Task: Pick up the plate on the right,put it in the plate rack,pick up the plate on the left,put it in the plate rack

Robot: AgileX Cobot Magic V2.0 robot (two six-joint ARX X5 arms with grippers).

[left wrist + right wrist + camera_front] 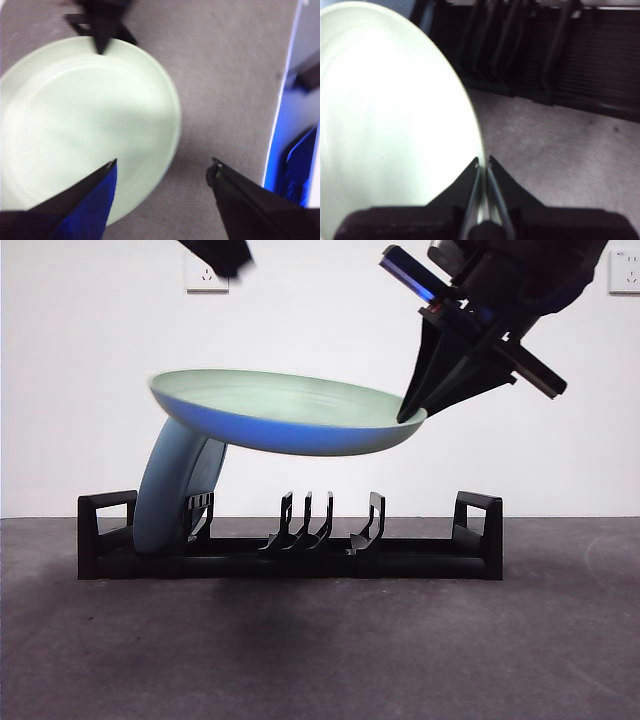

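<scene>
Plate (285,420) hung in the air above the plate rack (290,550), nearly flat, dipping toward the right gripper (412,412), whose jaws pinched its rim edge-on. Another plate (170,490) already leaned upright in the rack's end slot. Left gripper (162,167) hovered over the carried plate, jaws spread, holding nothing. Judged stiff, smooth, likely slippery and breakable; a rim pinch leaves it cantilevered, so a firm grip at the edge matters. Empty prongs (305,520) stood mid-rack.

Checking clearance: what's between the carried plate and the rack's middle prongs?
Nothing; front view shows open air between the carried plate, pinched by the right gripper, and the middle prongs.
</scene>
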